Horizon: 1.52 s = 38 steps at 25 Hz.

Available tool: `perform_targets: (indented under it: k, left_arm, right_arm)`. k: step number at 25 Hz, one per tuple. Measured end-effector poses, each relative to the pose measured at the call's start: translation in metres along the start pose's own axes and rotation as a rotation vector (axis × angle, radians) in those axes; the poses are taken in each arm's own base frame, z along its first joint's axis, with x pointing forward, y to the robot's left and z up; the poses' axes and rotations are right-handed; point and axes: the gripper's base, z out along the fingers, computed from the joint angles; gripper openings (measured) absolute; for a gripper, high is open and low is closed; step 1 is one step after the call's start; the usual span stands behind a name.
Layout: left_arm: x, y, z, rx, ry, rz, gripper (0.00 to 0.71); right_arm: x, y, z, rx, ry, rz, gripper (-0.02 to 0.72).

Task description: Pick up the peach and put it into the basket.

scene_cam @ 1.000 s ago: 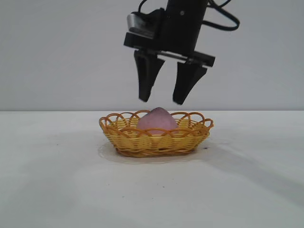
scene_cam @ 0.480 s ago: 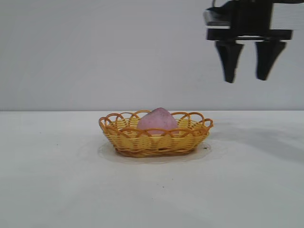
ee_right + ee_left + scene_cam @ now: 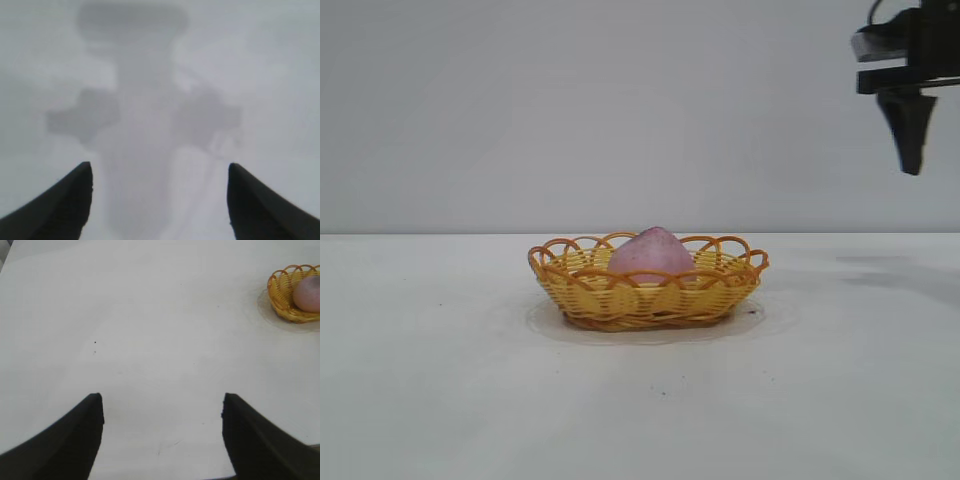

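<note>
On the wide white bench [image 3: 440,400] we list, by size:

1. Shallow oval woven wicker basket [image 3: 620,300], yellow with an orange-brown looped rim, at mid-bench; we see it also in the left wrist view [image 3: 282,292].
2. Right claw [image 3: 160,172], black, high at the exterior view's right edge, well apart from the basket; its fingers [image 3: 912,125] stand wide apart, gripping nothing.
3. Left claw [image 3: 162,405], black, spread wide over bare bench, empty, far from the basket.
4. Matte dusty-pink rounded peach [image 3: 650,255] with pointed tip, lying inside the basket.
</note>
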Motion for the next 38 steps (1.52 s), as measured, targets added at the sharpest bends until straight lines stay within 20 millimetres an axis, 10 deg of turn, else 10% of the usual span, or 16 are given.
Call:
perform_targets:
  k: [7, 16, 38]
  left_arm:
    - [0.0, 0.0, 0.0, 0.0, 0.0, 0.0, 0.447]
    - [0.0, 0.0, 0.0, 0.0, 0.0, -0.002, 0.447]
    - [0.0, 0.0, 0.0, 0.0, 0.0, -0.002, 0.447]
  right_arm:
    - [0.014, -0.02, -0.033, 0.003, -0.05, 0.048, 0.486]
    - [0.101, -0.011, -0.099, -0.073, -0.181, 0.085, 0.486]
    - [0.362, 0.008, -0.094, -0.056, -0.63, 0.112, 0.486]
